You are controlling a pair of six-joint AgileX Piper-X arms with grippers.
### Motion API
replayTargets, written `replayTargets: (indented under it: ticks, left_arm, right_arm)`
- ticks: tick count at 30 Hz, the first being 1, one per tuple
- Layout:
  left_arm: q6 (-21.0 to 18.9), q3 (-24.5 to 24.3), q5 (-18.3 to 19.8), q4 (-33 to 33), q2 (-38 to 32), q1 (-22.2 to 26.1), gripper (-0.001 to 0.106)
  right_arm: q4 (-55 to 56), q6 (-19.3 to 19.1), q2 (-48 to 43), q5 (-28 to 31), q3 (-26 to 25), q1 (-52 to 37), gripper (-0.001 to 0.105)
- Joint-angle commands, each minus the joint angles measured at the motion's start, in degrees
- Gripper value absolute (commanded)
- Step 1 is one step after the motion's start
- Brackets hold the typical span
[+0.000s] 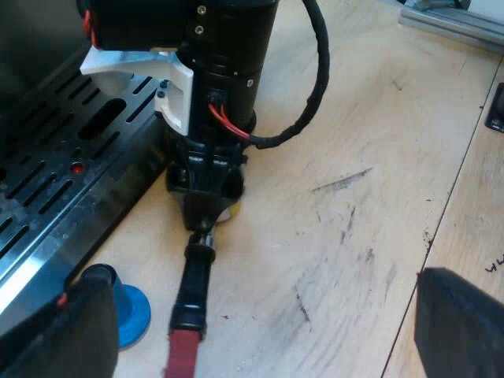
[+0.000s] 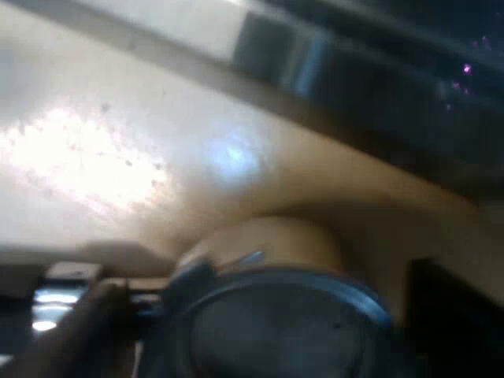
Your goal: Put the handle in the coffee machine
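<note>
My left claw [image 1: 256, 291] hangs spread wide, its two black fingers [image 1: 59, 335] well apart with nothing between them, over a bare stretch of the surface [image 1: 339, 236]. The surface is pale wood, scuffed with dark streaks and scratches, and a thin seam [image 1: 450, 201] runs across it. A metal rail [image 1: 453, 20] lies along its far edge. A small dark object [image 1: 496, 110] sits beyond the seam, too cut off to name. Just ahead of the left claw lies the one holder [image 1: 193, 303], flat on the surface and not in the machine. The red end [image 1: 183, 356] of its dark handle is nearest this claw and its head points toward the machine. One blue tamper [image 1: 130, 311] stands just beside the handle, close to the edge of the drip tray [image 1: 63, 173], the slotted metal front of the one espresso machine [image 1: 24, 47]. Of the two arms, the right one comes down steeply from above, and its claw [image 1: 203, 185] is set at the holder's head, right beside the tray's edge. I cannot tell whether it is clamped. The right wrist view has the holder's round dark rim [image 2: 283, 323] close beneath it on the wood, with the machine's dark edge [image 2: 378, 79] beyond.
</note>
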Motion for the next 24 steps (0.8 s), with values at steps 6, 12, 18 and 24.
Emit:
replayTargets:
  ticks: [6, 12, 18, 24]
  left_arm:
    - [-0.6, 0.0, -0.6, -0.2, 0.0, 0.1, 0.078]
    - [0.8, 0.0, -0.6, -0.2, 0.0, 0.1, 0.078]
    - [1.4, 0.0, 0.6, -0.2, 0.0, 0.1, 0.078]
    - [6.6, 0.0, 4.3, -0.2, 0.0, -1.9, 0.078]
  right_arm:
    - [8.0, -0.4, -1.2, -4.6, -0.3, 0.6, 0.0]
    - [13.2, 4.7, -4.7, -4.3, -0.3, 4.2, 0.0]
    - [18.2, 14.3, -8.3, -4.3, -0.3, 6.8, 0.0]
    - [21.5, 18.3, -12.7, -4.4, -0.3, 7.6, 0.0]
